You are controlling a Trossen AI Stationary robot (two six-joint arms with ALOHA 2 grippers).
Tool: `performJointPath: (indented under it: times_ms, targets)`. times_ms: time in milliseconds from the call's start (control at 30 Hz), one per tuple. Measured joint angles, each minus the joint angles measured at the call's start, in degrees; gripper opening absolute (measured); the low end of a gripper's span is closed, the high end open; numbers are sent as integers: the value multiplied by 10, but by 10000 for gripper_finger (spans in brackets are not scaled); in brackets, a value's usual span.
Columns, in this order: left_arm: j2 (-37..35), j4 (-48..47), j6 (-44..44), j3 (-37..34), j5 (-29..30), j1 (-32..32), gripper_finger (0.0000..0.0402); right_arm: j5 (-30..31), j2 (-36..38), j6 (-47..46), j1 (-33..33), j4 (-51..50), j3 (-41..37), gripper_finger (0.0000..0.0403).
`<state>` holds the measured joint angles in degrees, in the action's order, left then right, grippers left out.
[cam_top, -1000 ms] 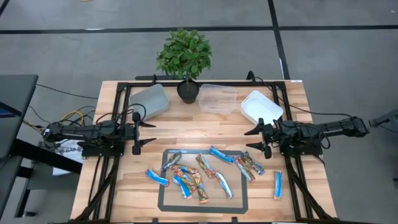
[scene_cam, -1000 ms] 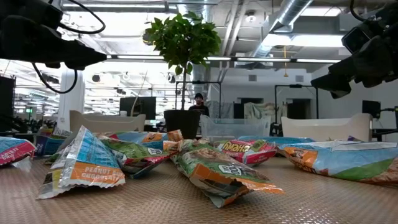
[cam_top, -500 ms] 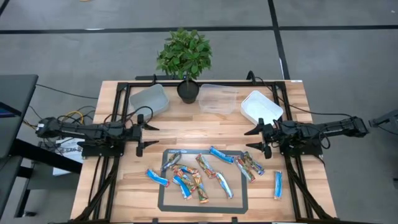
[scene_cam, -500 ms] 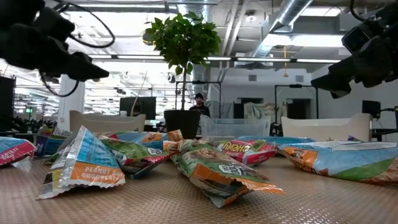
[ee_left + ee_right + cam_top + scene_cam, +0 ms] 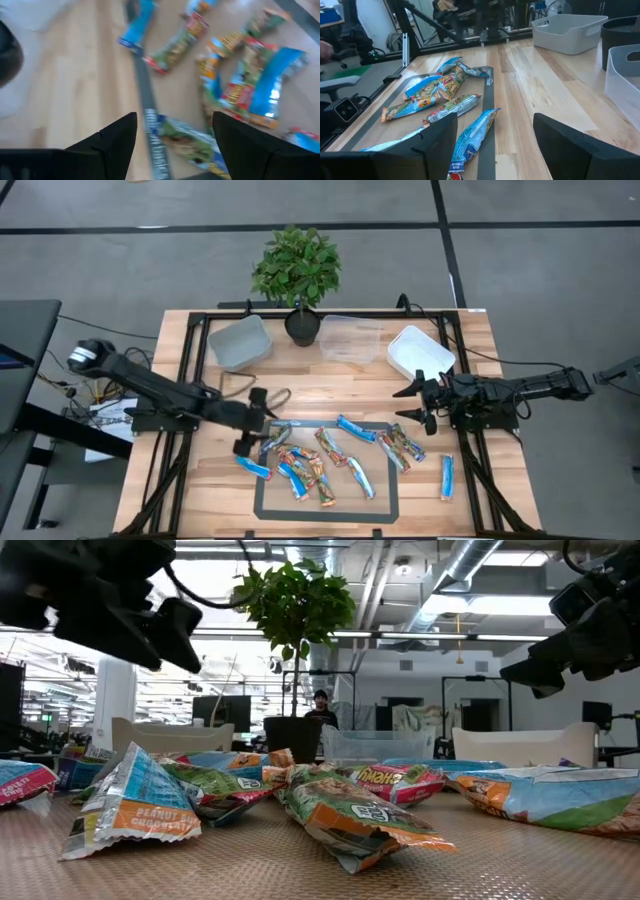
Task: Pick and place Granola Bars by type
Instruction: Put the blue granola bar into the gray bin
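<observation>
While the bars (image 5: 325, 457) lie just beneath it, the left gripper (image 5: 250, 423) hangs released; only its wrist view shows the gap empty.

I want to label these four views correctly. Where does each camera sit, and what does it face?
High view: above the table, looking down; both arms, granola bars.
Low view: at table-top height, facing the room; arms overhead.
Left wrist view: on the left arm, over the bars; open left end effector.
Right wrist view: on the right arm; open right end effector.
All share the bars.
</observation>
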<state>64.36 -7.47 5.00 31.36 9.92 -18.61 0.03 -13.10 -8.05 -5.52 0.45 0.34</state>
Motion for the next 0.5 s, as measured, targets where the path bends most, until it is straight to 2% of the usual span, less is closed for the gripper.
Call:
performJointPath:
  times_ms: [267, 500]
  targets:
    - [136, -126, -194, 101, 29, -41, 253, 0, 0, 0, 0, 0, 0, 256]
    - [183, -210, -347, 121, 23, -55, 253, 0, 0, 0, 0, 0, 0, 256]
